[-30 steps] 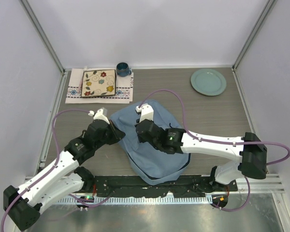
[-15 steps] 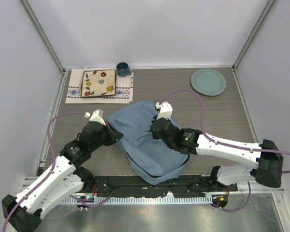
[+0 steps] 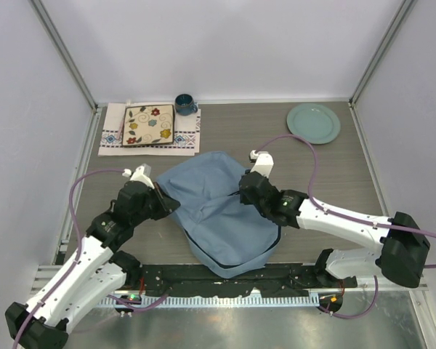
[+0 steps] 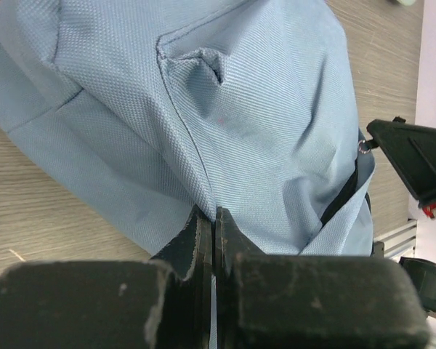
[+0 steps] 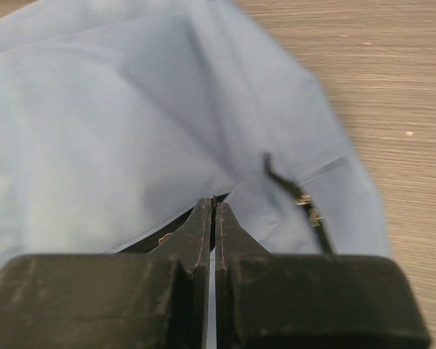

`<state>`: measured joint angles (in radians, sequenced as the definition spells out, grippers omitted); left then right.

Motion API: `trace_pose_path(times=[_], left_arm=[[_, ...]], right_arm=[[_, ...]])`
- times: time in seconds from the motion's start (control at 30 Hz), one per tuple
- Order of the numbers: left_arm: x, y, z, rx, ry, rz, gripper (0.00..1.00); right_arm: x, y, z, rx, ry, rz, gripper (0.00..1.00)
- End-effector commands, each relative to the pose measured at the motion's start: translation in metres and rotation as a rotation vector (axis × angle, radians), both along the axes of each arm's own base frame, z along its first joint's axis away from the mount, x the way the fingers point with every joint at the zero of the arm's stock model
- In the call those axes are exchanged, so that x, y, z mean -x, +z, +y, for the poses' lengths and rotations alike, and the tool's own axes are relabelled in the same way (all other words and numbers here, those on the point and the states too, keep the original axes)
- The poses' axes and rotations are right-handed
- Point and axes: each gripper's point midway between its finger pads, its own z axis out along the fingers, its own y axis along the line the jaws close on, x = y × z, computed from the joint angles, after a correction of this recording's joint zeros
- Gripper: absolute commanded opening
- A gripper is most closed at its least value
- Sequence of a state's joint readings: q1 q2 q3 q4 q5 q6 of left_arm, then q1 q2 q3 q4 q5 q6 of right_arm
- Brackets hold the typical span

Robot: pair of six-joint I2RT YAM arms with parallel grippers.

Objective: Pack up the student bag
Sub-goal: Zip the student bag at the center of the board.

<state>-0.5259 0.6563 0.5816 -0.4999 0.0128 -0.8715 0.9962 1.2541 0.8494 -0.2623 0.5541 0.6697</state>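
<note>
A large soft dusty-blue fabric backpack (image 3: 218, 218) lies mid-width on the grey wood-grain tabletop (image 3: 327, 167), reaching its near edge. The left gripper (image 4: 214, 214) is closed, pinching a fold of fabric at the backpack's left side. The right gripper (image 5: 213, 205) is closed tight, its tips at a dark zipper line (image 5: 163, 234); whether it holds anything is unclear.

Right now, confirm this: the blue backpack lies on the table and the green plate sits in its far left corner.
Not quite: the top external view shows the green plate in the far right corner. The blue backpack does lie on the table.
</note>
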Motion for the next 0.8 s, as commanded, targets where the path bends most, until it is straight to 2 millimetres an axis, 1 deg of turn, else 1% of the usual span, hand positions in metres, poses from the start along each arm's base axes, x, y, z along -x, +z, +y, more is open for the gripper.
trace_pose_path(times=[0.0, 0.03, 0.1, 0.13, 0.17, 0.23, 0.27, 0.3, 0.33, 0.37, 0.4, 0.53, 0.57, 0.6, 0.63, 0.67, 0.7, 0.73, 0.77], left_arm=[[-0.005, 0.021, 0.014, -0.026, 0.01, -0.067, 0.0], [-0.005, 0.02, 0.017, -0.03, 0.014, -0.061, 0.0], [-0.004, 0.018, 0.02, -0.04, 0.013, -0.061, 0.0], [-0.004, 0.017, 0.021, -0.039, 0.014, -0.056, 0.0], [-0.004, 0.016, 0.022, -0.042, 0.012, -0.053, 0.0], [-0.005, 0.015, 0.025, -0.043, 0.018, -0.048, 0.0], [-0.005, 0.014, 0.025, -0.039, 0.012, -0.046, 0.0], [-0.005, 0.013, 0.025, -0.039, 0.012, -0.041, 0.0], [-0.007, 0.013, 0.026, -0.036, 0.015, -0.043, 0.0], [-0.007, 0.013, 0.023, -0.024, -0.003, -0.043, 0.0], [-0.009, 0.012, 0.021, -0.022, -0.015, -0.042, 0.0], [-0.027, 0.022, 0.005, 0.03, -0.071, -0.091, 0.0], [-0.031, 0.023, 0.001, 0.037, -0.083, -0.096, 0.0], [-0.039, 0.032, -0.004, 0.059, -0.098, -0.129, 0.0], [-0.049, 0.033, -0.008, 0.052, -0.107, -0.119, 0.0], [-0.056, 0.035, -0.011, 0.049, -0.117, -0.121, 0.0], [-0.063, 0.038, -0.015, 0.047, -0.128, -0.126, 0.0], [-0.078, 0.041, -0.019, 0.032, -0.138, -0.106, 0.04], [-0.083, 0.044, -0.022, 0.023, -0.148, -0.095, 0.15]], right_arm=[[-0.025, -0.009, -0.053, 0.048, -0.163, -0.034, 0.01], [-0.03, -0.01, -0.058, 0.045, -0.181, -0.038, 0.01], [-0.034, -0.018, -0.068, 0.07, -0.199, -0.03, 0.01], [-0.041, -0.019, -0.076, 0.063, -0.226, -0.033, 0.01], [-0.042, -0.026, -0.081, 0.071, -0.232, -0.021, 0.01], [-0.047, -0.032, -0.088, 0.066, -0.249, -0.009, 0.01], [-0.049, -0.038, -0.097, 0.072, -0.27, 0.003, 0.01], [-0.05, -0.042, -0.099, 0.07, -0.275, 0.015, 0.01], [-0.049, -0.042, -0.1, 0.063, -0.276, 0.017, 0.01], [-0.047, -0.045, -0.103, 0.064, -0.275, 0.025, 0.01], [-0.046, -0.043, -0.103, 0.048, -0.276, 0.022, 0.01], [-0.032, -0.034, -0.1, -0.041, -0.254, 0.02, 0.01], [-0.028, -0.027, -0.101, -0.076, -0.246, 0.003, 0.01], [-0.025, -0.025, -0.101, -0.093, -0.242, 0.002, 0.01], [-0.023, -0.02, -0.1, -0.127, -0.244, -0.002, 0.01], [-0.019, -0.021, -0.101, -0.139, -0.239, 0.001, 0.01], [-0.017, -0.013, -0.101, -0.173, -0.237, -0.016, 0.01], [-0.015, -0.013, -0.102, -0.185, -0.238, -0.017, 0.18], [-0.013, -0.011, -0.099, -0.202, -0.222, -0.015, 0.29]])
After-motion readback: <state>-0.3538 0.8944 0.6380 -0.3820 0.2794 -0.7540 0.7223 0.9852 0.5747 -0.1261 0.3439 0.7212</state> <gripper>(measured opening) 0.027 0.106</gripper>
